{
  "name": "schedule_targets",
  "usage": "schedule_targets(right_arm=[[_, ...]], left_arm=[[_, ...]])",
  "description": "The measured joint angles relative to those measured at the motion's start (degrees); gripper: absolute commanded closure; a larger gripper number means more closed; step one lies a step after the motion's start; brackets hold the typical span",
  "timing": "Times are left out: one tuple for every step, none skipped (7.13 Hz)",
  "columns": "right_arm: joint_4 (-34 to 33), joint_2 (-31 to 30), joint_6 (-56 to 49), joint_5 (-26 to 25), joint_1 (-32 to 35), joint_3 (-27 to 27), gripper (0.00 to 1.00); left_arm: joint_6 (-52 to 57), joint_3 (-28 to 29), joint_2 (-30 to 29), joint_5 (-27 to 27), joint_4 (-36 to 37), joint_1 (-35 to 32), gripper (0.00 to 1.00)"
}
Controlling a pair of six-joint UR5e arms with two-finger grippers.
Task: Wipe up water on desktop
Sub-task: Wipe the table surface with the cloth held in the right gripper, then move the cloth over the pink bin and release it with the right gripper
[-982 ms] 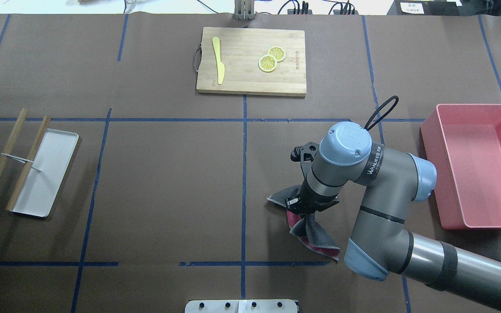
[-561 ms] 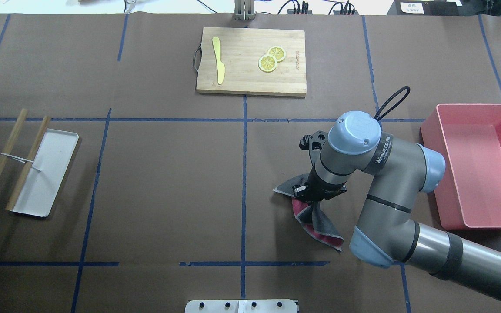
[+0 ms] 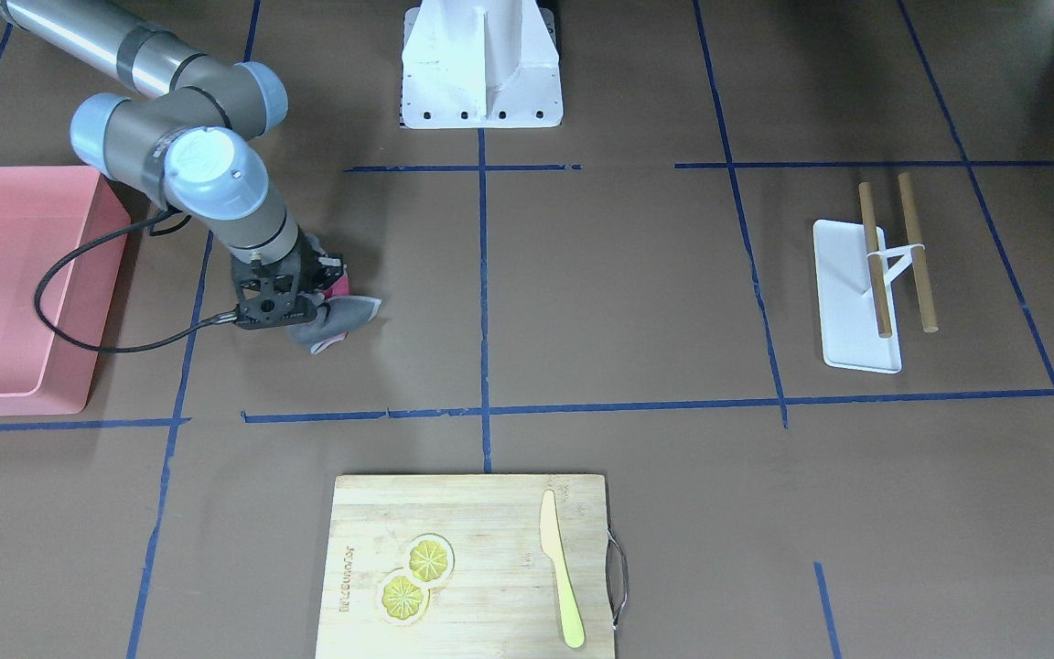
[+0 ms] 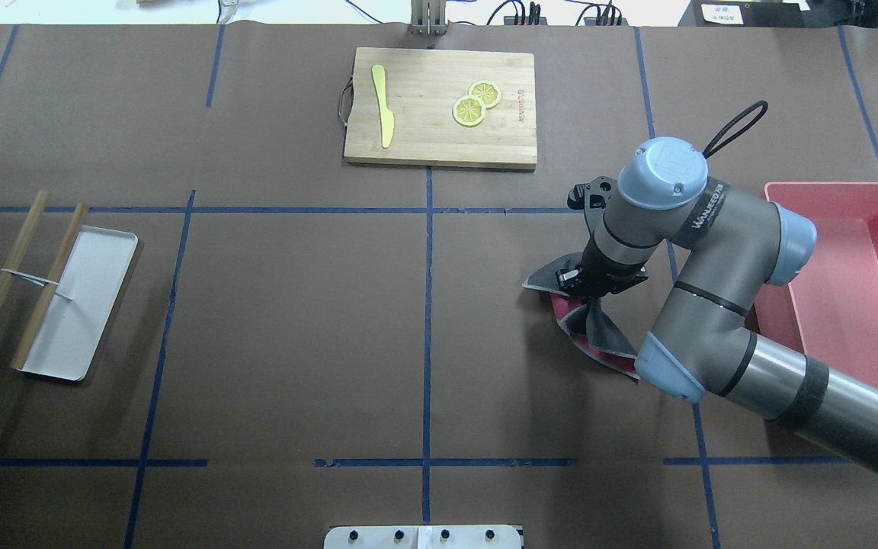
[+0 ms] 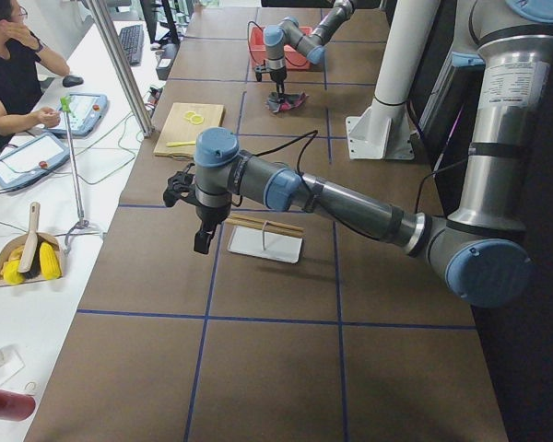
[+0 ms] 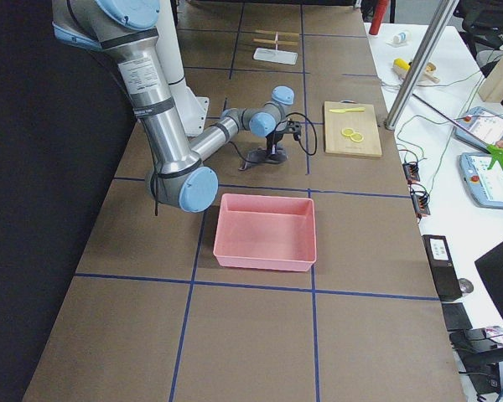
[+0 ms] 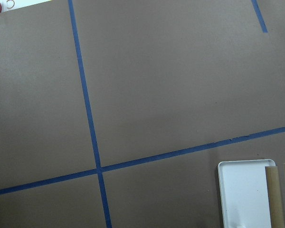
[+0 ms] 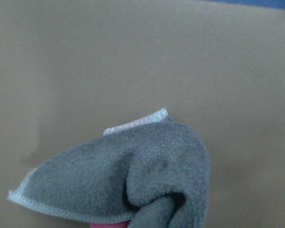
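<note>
The matte dark-brown tabletop [image 4: 294, 320], ruled into large rectangles by thin blue tape, lay flat beneath everything. On its right half sat a crumpled, fleecy grey cloth [image 4: 600, 329] with a pale stitched hem and a pink underside, touching the surface just beside a smooth pink bin [image 4: 866, 305]. The cloth's middle was gathered into the right pincer [image 4: 578, 280], which was clamped on it. The wrist hid most of the fingers, and the elbow covered one corner of the cloth. The left pincer [image 5: 203, 241] hung near a flat white tray [image 4: 77, 305]; whether it was apart or together I could not tell.
</note>
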Motion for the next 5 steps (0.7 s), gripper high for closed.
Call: schedule_targets(right_arm=[[-0.1,-0.6,-1.8,0.3,2.0,-0.2,1.00],[-0.3,-1.0,-3.0,0.5,3.7,-0.1,1.00],[-0.5,-1.6,-3.7,1.3,5.8,0.8,1.00],[-2.1,-2.2,-4.5,2.5,8.3,3.1,1.00],[-6.9,-3.1,-7.6,2.8,10.4,7.1,1.00]], left_arm=[[0.0,0.0,0.0,0.0,0.0,0.0,0.00],[0.0,0.2,0.1,0.0,0.0,0.0,0.00],[0.0,0.4,0.1,0.0,-0.1,0.0,0.00],[0.0,0.7,0.2,0.1,-0.1,0.0,0.00],[0.1,1.1,0.5,0.3,0.1,-0.1,0.00]])
